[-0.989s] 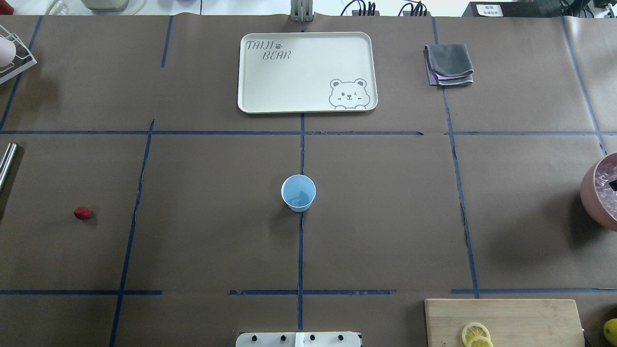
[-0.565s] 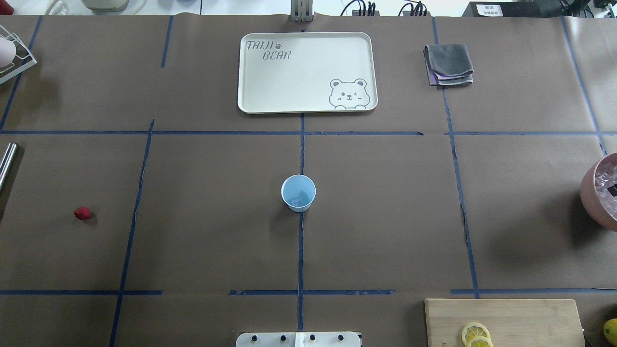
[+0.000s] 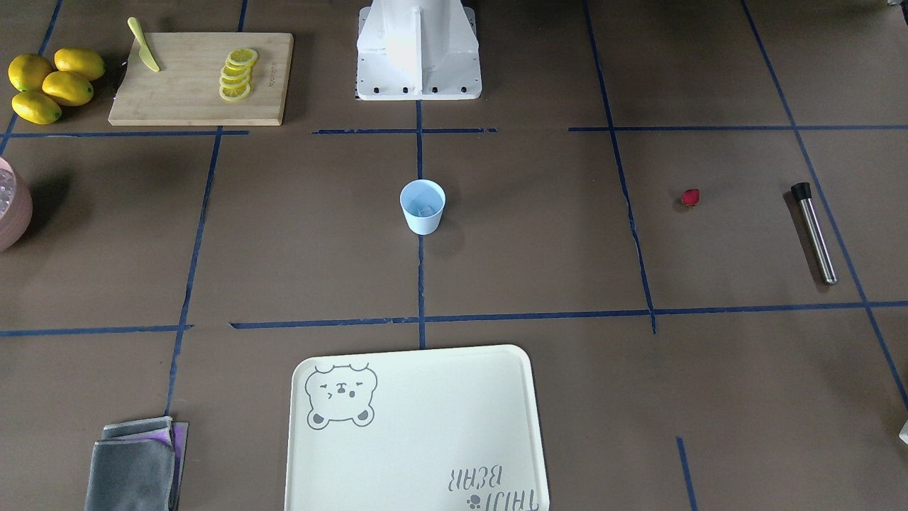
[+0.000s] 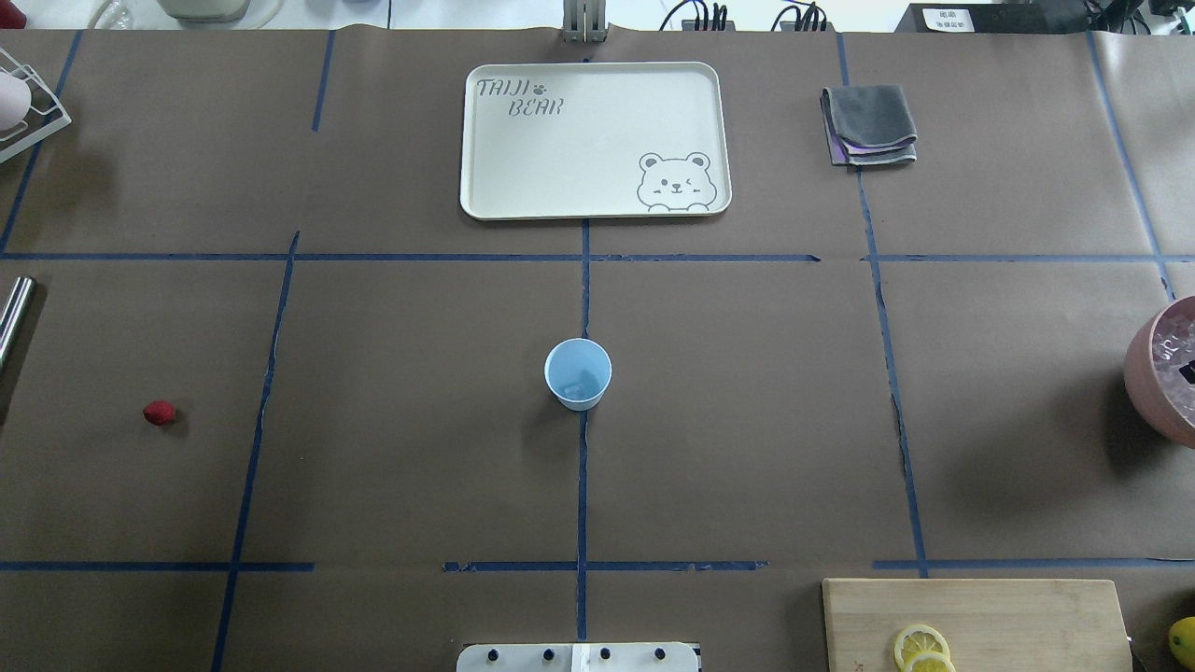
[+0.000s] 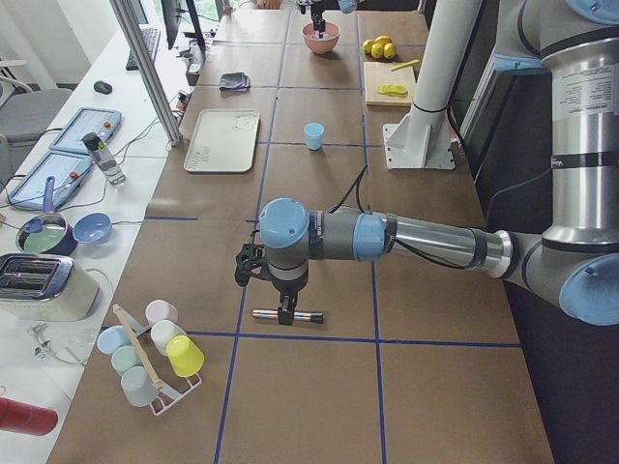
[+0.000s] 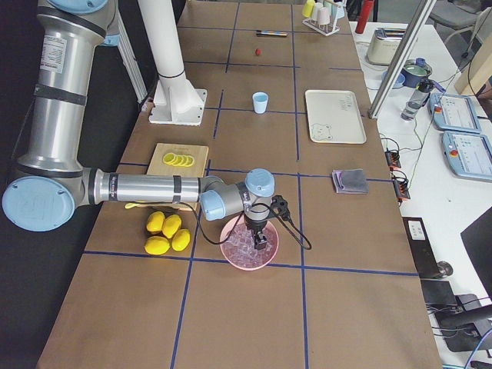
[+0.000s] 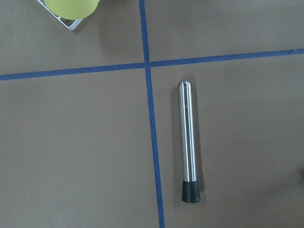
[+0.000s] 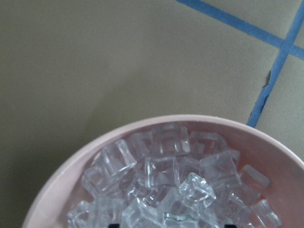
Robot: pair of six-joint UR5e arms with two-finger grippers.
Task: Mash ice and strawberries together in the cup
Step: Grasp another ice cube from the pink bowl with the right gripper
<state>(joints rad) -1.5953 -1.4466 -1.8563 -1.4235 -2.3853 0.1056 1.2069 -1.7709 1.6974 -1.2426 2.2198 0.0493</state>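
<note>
The pale-blue cup (image 4: 578, 373) (image 3: 422, 206) stands upright at the table's centre with a faint chunk of ice (image 4: 583, 381) in its bottom. One dark-red strawberry (image 4: 159, 413) (image 3: 690, 197) lies alone on the left side. My right gripper (image 8: 170, 224) (image 6: 260, 240) is down in the pink bowl (image 4: 1167, 369) of ice cubes (image 8: 161, 180); its two dark tips show apart at the wrist view's lower edge. My left gripper (image 5: 283, 307) hovers over the steel muddler (image 7: 188, 142); I cannot tell whether it is open or shut.
A cream bear tray (image 4: 485, 140) and a folded grey cloth (image 4: 870, 124) lie at the far side. A cutting board (image 3: 200, 78) holds lemon slices and a knife, with whole lemons (image 3: 50, 84) beside it. A cup rack (image 5: 155, 358) stands near the left arm.
The dark part of my right gripper over the pink bowl has sunk a little lower into the ice. The cup, the strawberry and the muddler have not moved.
</note>
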